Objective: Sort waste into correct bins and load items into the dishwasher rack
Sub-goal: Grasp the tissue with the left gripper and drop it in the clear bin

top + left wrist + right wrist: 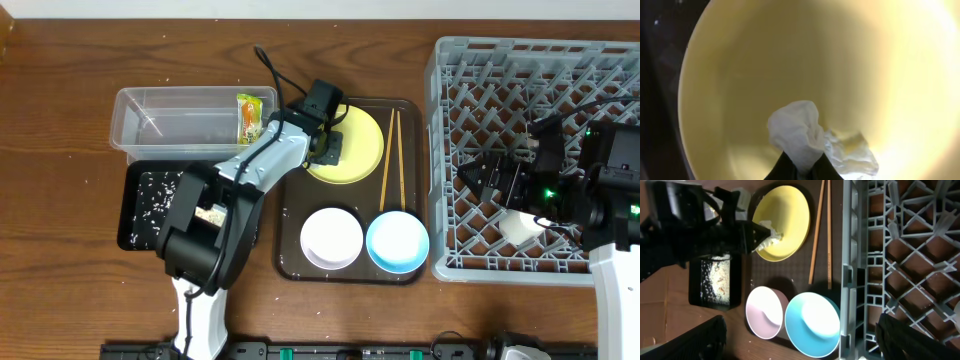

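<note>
One relation governs the coming move: the wad (799,131) sits at the tips of the left gripper (328,148) over the plate (362,150), and the clear bin (170,128) lies to that arm's own left, beyond the tray (412,160) edge.

1. Wad position. The left wrist view shows the wad rising from between the two dark fingertips (779,172), low over the plate. The fingers stand narrow and appear to pinch its lower end. A looser fold of white paper trails onto the plate just beside them. Whether it belongs to the same wad cannot be told.

2. Destination. The wrapper (248,118) lies at the right end of the clear bin. Rice (150,200) lies in the black bin (124,210). Judgement: the wad belongs with the wrapper. The wrapper end is the end of the bin nearest the plate, so the carry is short. It runs leftward and slightly away from the base, after a lift to clear the bin wall.

3. Arm selection. The left arm is the nearer one and has the wad at its tips. The right gripper (487,176) hangs over the rack (440,150), well apart from the plate. Its fingers are spread wide with nothing between them.

4. Caution. The pinch looks to be on one edge of light paper. The wad may slip during the lift, or the trailing fold may stay on the plate.
</note>
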Motion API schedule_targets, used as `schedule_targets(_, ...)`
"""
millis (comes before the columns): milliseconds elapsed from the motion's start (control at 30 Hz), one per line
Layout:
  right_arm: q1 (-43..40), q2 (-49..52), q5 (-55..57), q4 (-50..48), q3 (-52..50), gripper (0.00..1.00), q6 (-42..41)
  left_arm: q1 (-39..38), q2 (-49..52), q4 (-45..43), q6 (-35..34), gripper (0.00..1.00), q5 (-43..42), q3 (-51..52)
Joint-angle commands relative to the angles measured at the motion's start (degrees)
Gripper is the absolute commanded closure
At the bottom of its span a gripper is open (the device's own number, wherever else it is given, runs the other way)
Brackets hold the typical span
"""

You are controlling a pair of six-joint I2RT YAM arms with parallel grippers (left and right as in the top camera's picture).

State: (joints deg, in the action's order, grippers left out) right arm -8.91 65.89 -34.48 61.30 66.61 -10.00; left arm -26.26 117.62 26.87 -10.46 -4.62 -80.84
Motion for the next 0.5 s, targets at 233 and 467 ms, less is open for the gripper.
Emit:
schedule_targets(233, 1.07, -0.22, -0.04, -0.17, 0.98, 0.06, 0.66, 5.09, -18.82, 4.94, -0.28, 0.94, 8.81, -1.9)
schedule_targets(467, 1.07, -0.22, -0.07, -0.2, 0.98, 0.06, 0.66, 15.41, -14.78, 6.23, -0.55, 0.72, 14.34, -0.04)
